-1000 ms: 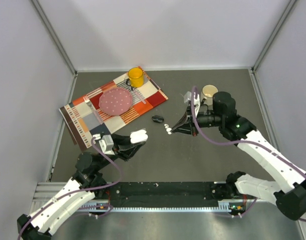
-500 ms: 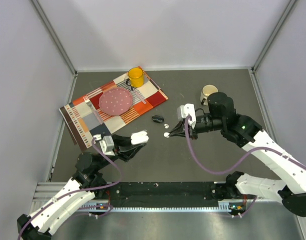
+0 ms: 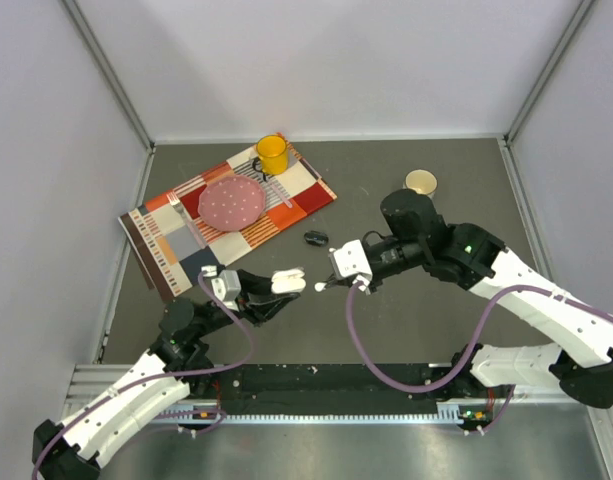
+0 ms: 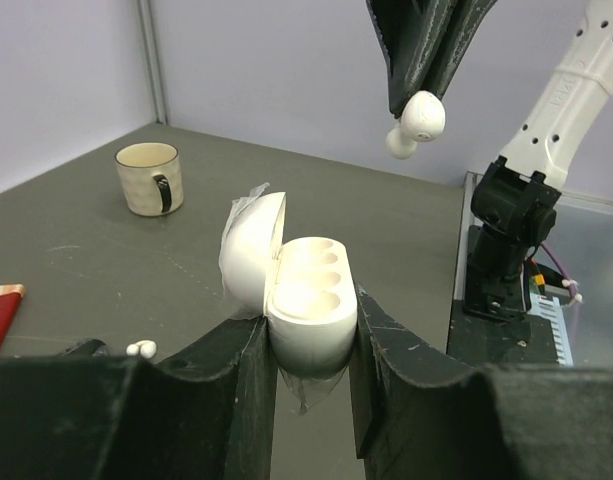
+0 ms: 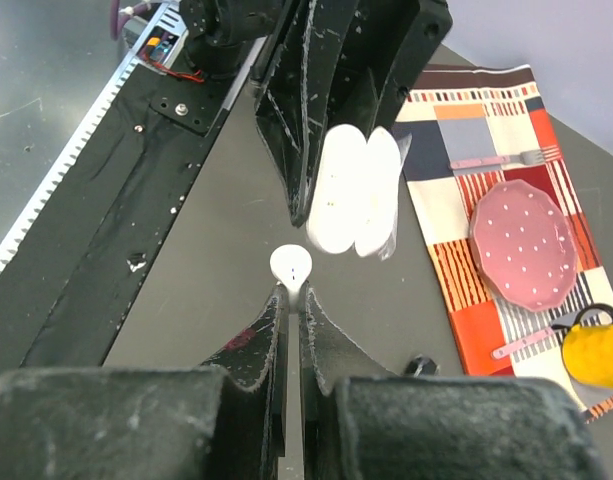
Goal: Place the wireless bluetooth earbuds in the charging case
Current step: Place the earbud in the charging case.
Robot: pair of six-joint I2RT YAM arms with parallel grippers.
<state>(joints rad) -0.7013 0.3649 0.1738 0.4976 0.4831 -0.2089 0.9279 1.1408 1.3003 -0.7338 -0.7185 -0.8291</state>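
Listing first the white earbud [image 5: 291,264]: we record a small glossy pebble, pinched at its lower end by the closed right gripper [image 5: 292,300] and hanging just at 3 o'clock of the charging case [image 3: 288,280] in the overhead view, apart from it. The case is a glossy white oval, lid swung open, round hollows showing, clamped at its sides by the left gripper [image 4: 306,335]. For room, we note bare dark table [image 3: 406,330] at 6 o'clock down to the black rail [image 3: 336,378]. The placemat [image 3: 166,240] edge lies near at 10 o'clock, the walls well apart. A black mouse-like object lies at 12 o'clock of the held bud. A loose white bud [image 4: 141,349] is partly cut off behind the left finger.
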